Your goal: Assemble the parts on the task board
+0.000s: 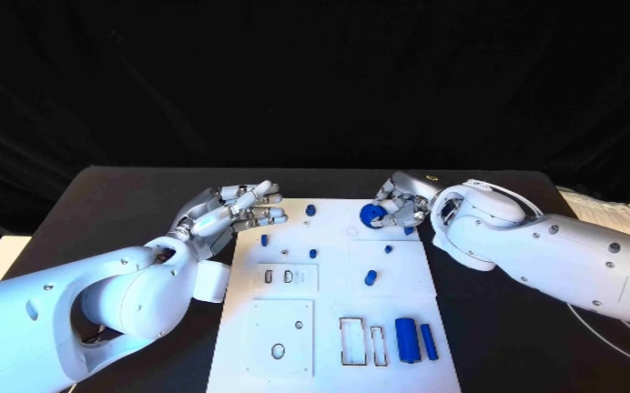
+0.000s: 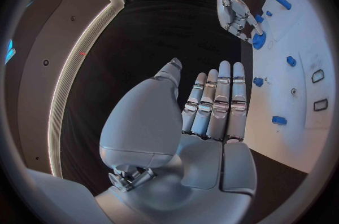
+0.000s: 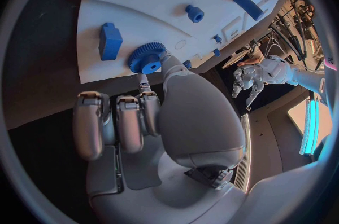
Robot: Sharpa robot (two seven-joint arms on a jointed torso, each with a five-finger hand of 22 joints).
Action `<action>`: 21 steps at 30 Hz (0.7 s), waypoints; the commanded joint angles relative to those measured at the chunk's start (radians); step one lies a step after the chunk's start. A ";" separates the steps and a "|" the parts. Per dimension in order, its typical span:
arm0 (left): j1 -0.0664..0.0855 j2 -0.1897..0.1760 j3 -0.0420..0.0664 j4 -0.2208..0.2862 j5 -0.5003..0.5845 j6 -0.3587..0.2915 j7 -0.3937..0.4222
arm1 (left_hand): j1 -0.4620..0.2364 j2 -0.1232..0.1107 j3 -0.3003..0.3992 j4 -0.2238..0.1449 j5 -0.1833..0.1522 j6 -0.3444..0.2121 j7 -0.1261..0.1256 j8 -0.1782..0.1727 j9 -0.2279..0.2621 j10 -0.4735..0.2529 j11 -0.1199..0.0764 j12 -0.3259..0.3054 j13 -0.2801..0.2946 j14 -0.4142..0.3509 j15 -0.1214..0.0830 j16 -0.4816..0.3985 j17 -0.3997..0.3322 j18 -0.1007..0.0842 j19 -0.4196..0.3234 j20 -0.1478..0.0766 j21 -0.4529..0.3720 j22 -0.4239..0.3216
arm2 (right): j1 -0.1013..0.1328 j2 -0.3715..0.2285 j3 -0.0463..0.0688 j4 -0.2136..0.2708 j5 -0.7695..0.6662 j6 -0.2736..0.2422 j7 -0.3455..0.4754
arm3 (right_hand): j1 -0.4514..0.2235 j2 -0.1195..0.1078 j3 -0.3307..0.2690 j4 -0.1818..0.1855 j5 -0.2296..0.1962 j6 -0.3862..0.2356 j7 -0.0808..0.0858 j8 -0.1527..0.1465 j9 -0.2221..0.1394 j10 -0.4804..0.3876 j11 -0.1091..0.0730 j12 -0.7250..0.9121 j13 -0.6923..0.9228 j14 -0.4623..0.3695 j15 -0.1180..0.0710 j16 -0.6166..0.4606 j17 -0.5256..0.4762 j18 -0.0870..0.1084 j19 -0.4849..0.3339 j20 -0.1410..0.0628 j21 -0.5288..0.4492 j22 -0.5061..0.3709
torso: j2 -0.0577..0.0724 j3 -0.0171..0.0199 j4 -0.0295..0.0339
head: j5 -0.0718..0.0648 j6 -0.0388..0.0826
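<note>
The white task board (image 1: 291, 320) lies in the middle of the black table. My right hand (image 1: 401, 202) is over the board's far right corner and pinches a blue gear (image 1: 374, 216) between thumb and fingers; the gear (image 3: 146, 57) sits just above the board's edge. My left hand (image 1: 234, 213) hovers at the board's far left edge, fingers straight and apart (image 2: 215, 102), holding nothing. Small blue pegs (image 1: 264, 240) (image 1: 314, 253) (image 1: 389, 249) stand on the board. Two blue bars (image 1: 406, 338) (image 1: 430, 342) lie near its front right.
Empty rectangular slots (image 1: 352, 340) sit beside the blue bars, and an oval hole (image 1: 279, 350) is at the board's front left. A blue block (image 3: 110, 40) stands close to the gear. White items (image 1: 588, 206) lie at the table's right edge. Black tabletop surrounds the board.
</note>
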 commanded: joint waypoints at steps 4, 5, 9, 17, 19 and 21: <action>0.001 0.002 0.001 0.000 0.002 0.024 0.003 | 0.002 0.009 0.000 -0.007 -0.002 -0.002 0.009 -0.004 -0.001 -0.006 0.001 -0.005 -0.001 -0.004 0.003 -0.005 0.001 0.011 0.000 0.004 -0.006 -0.001 | -0.003 0.009 0.000 -0.005 -0.003 0.013 -0.002 | 0.012 0.008 0.002 0.001 0.010 0.001 0.001 0.008 0.003 0.038 0.005 0.016 0.136 0.091 0.009 0.009 0.198 -0.012 0.012 -0.003 0.008 0.031 | 0.000 0.0004 -0.0015 | 0.003 -0.002; 0.001 0.002 0.001 0.000 0.002 0.024 0.003 | 0.002 0.009 0.000 -0.007 -0.002 -0.002 0.009 -0.004 -0.001 -0.006 0.001 -0.005 -0.001 -0.004 0.003 -0.005 0.001 0.011 0.000 0.004 -0.006 -0.001 | -0.003 0.010 0.000 -0.006 -0.004 0.013 -0.002 | 0.013 0.010 0.002 0.000 0.010 0.002 0.001 0.009 0.003 0.039 0.005 0.019 0.139 0.092 0.009 0.010 0.200 -0.012 0.013 -0.003 0.009 0.032 | 0.000 0.0004 -0.0016 | 0.003 -0.002; 0.001 0.002 0.001 0.000 0.002 0.026 0.002 | 0.002 0.009 0.000 -0.007 -0.002 -0.002 0.009 -0.004 -0.001 -0.006 0.001 -0.005 -0.001 -0.004 0.003 -0.005 0.001 0.011 0.000 0.004 -0.006 -0.001 | -0.004 0.011 0.000 -0.008 -0.015 0.008 0.000 | 0.024 0.021 0.008 -0.009 0.013 0.016 -0.001 0.019 0.006 0.046 0.002 0.034 0.153 0.093 0.008 0.014 0.207 -0.014 0.017 -0.003 0.014 0.042 | 0.000 -0.0001 -0.0008 | 0.001 -0.002; 0.001 0.002 0.001 -0.001 0.002 0.028 0.000 | 0.002 0.010 0.000 -0.008 -0.002 -0.002 0.008 -0.005 -0.001 -0.006 0.001 -0.006 -0.001 -0.004 0.003 -0.006 0.002 0.011 0.000 0.004 -0.006 -0.002 | -0.010 0.011 0.000 -0.004 -0.116 0.013 -0.003 | 0.098 0.045 0.059 -0.068 -0.032 0.065 -0.014 0.047 0.019 0.060 -0.009 0.066 0.182 0.096 -0.002 0.025 0.225 -0.020 0.030 -0.011 0.030 0.074 | 0.000 0.0002 -0.0009 | 0.001 -0.004; 0.001 0.001 0.001 -0.001 0.002 0.028 0.000 | 0.002 0.010 0.000 -0.008 -0.002 -0.002 0.008 -0.005 -0.001 -0.006 0.001 -0.006 -0.001 -0.004 0.003 -0.006 0.002 0.011 0.000 0.004 -0.006 -0.002 | -0.013 0.010 0.000 -0.003 -0.141 0.014 -0.004 | 0.100 0.041 0.063 -0.073 -0.033 0.065 -0.014 0.047 0.019 0.060 -0.009 0.066 0.183 0.097 -0.002 0.026 0.226 -0.021 0.031 -0.011 0.032 0.077 | 0.000 0.0005 -0.0006 | 0.002 -0.004; 0.001 0.001 0.001 -0.001 0.002 0.028 -0.001 | 0.002 0.010 0.000 -0.008 -0.002 -0.002 0.008 -0.005 -0.001 -0.006 0.001 -0.006 -0.001 -0.004 0.003 -0.006 0.002 0.011 0.000 0.004 -0.006 -0.002 | -0.015 0.010 0.000 -0.002 -0.160 0.016 -0.004 | 0.101 0.037 0.065 -0.077 -0.035 0.065 -0.014 0.046 0.019 0.059 -0.009 0.065 0.182 0.097 -0.002 0.026 0.227 -0.022 0.032 -0.012 0.033 0.080 | 0.000 0.0005 -0.0005 | 0.003 -0.005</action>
